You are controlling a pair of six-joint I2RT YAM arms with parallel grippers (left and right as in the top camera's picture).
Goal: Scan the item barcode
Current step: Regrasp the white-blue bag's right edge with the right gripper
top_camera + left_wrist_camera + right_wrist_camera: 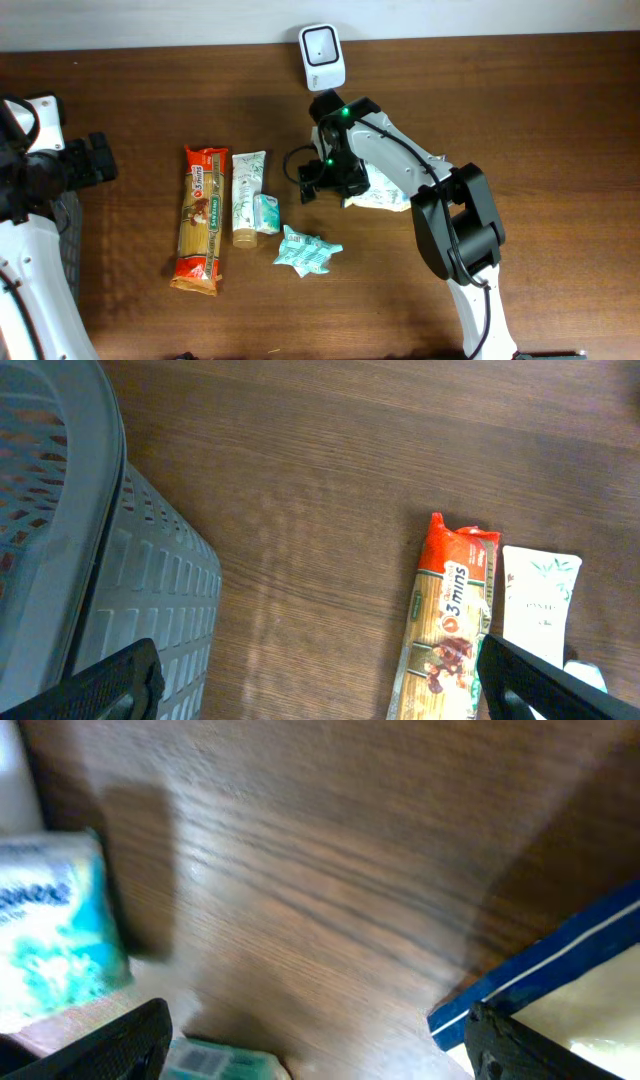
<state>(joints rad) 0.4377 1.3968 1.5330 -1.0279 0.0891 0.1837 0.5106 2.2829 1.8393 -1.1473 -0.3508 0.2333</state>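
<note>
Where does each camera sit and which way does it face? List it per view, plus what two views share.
Overhead: fixed above the table, facing straight down; both arms show, left gripper at the edge, right gripper mid-table.
Left wrist: on the left arm, facing down at grey basket, pasta pack, tube; own open fingertips show.
Right wrist: low over the table, teal packet at left; own open fingertips show.
Shared: overhead and left wrist both see pasta pack and tube.
</note>
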